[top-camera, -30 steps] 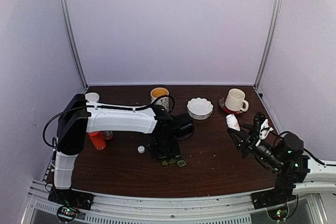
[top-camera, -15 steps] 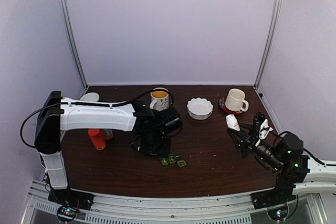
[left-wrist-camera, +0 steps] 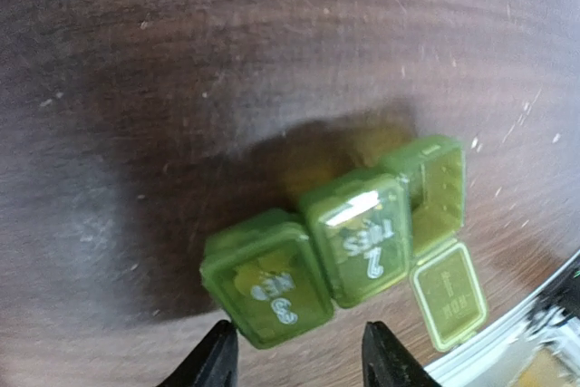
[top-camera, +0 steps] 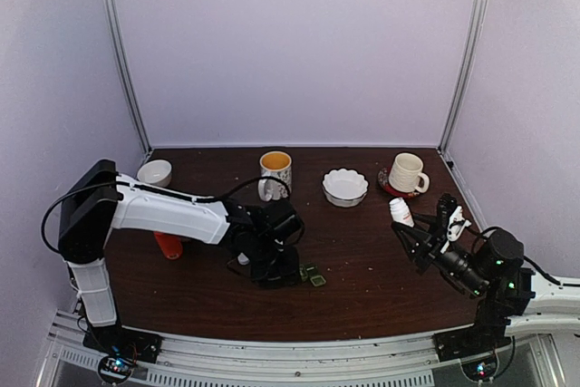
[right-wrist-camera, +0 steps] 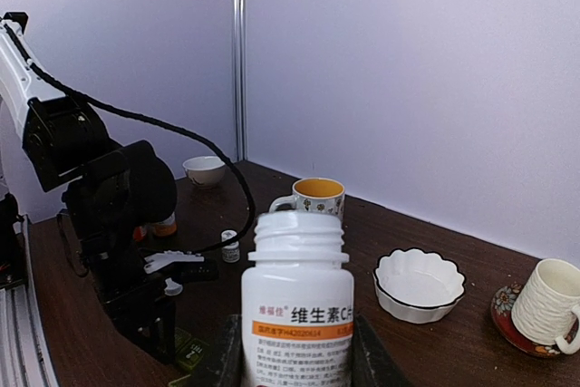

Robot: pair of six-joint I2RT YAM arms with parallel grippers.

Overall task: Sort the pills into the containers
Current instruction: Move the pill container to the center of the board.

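Pill box [left-wrist-camera: 340, 246]: 3 compartments [left-wrist-camera: 267, 278], 1 open

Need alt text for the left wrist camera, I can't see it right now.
A green three-compartment pill box lies on the dark table, two lids shut, the end compartment open. The left hand hovers open by its shut end.

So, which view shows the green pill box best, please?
Left wrist: the pill box sits close up, two lids shut, the end one open. From the top camera only a green corner peeks beside the left arm; the right wrist barely shows it.
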